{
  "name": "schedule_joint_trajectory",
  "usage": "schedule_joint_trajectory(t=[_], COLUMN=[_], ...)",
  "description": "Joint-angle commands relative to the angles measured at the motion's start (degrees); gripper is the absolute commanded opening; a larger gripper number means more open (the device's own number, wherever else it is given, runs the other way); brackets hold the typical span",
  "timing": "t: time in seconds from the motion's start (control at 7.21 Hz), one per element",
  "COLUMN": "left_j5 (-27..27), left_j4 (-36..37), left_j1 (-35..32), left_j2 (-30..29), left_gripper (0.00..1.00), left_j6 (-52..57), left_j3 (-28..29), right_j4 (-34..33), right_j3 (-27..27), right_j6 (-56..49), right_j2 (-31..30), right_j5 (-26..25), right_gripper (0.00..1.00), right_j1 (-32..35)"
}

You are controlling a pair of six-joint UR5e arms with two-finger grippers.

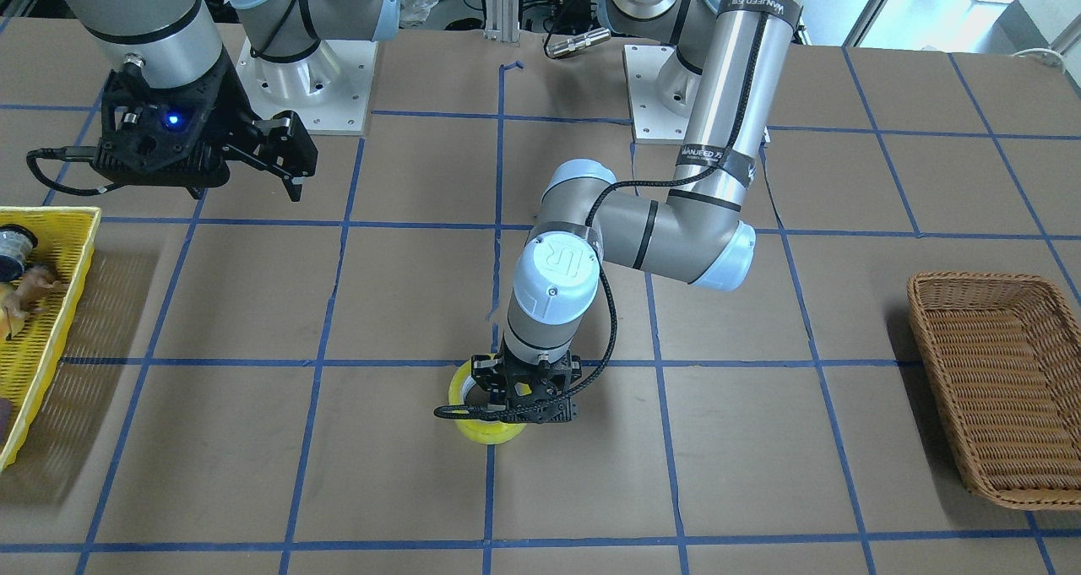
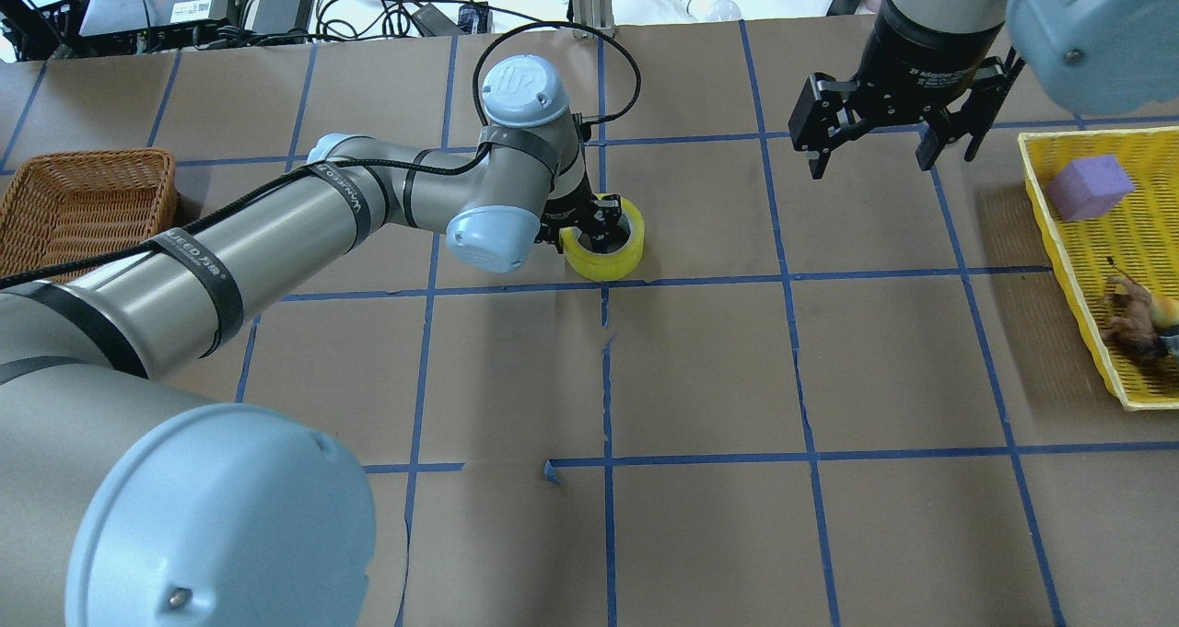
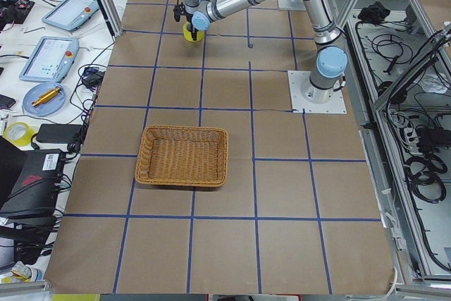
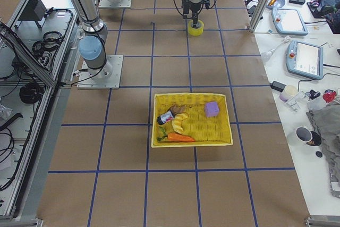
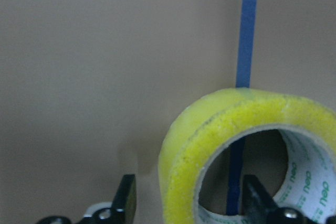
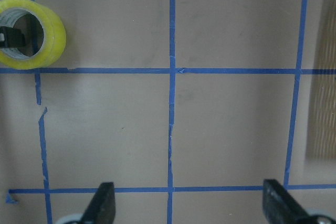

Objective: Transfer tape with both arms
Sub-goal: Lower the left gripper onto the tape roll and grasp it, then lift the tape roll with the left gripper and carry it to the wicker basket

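Tape [image 2: 603,261] lies flat on the table [image 2: 700,369], hole axis vertical, on a blue grid line near mid-table. The white core has green "deli" print.

My left claw [image 5: 191,198] points down and straddles the roll's wall: one finger [image 5: 256,196] is inside the core, the other [image 5: 127,195] outside. A small gap shows at the outer finger, so it is part open and not clamped. Arm straps read "WANJEED" and the joint cap has a UR logo.

My right claw [image 2: 870,162] hangs spread wide, well apart from the tape and near the tray. Its body reads "2F Adaptive".

The yellow tray [image 4: 192,95] holds a purple block [image 4: 211,109], carrot [image 4: 179,137], banana [image 4: 177,123], can [image 4: 166,117] and toy animal [image 2: 1133,314]. A wicker basket [image 1: 980,278] sits on my left side.
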Motion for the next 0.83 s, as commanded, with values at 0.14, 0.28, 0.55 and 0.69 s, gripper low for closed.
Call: schedule_joint_trajectory(t=[0.14,0.28,0.55,0.69], left_j5=[4.7,4.9,5.0,5.0], left_j4=[-1.4,-6.0,-16.7,-19.9], left_j1=[0.9,4.1,14.4,21.0], left_j2=[4.1,6.8,12.9,14.9], left_gripper=[0.02,0.03,0.04,0.05], left_j6=[0.7,1.9,15.6,23.4], left_j3=[0.3,1.6,4.3,5.0], right_j4=[-0.6,-0.8,-0.8,-0.8], right_j3=[0.5,0.5,0.5,0.5], right_j6=[-0.8,-0.9,-1.0,-1.0], right_j2=[-0.2,-0.2,-0.2,-0.2], right_j5=[0.3,0.3,0.1,0.1], right_gripper=[1.0,1.0,1.0,1.0], right_j1=[0.0,0.0,0.0,0.0])
